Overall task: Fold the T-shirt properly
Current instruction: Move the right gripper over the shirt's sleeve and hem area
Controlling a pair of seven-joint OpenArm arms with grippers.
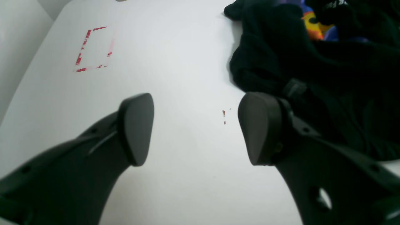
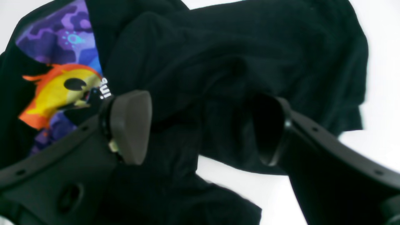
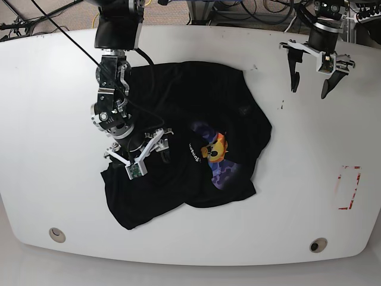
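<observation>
One crumpled T-shirt (image 3: 184, 143) lies beneath the right fingers (image 2: 200, 125), spread apart; left fingers (image 1: 195, 128) apart over bare surface (image 3: 297, 179).

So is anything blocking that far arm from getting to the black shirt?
Nothing visible does. The left gripper hangs open over bare white table, and the crumpled T-shirt lies just beside it. The right gripper is already open over the cloth.
</observation>
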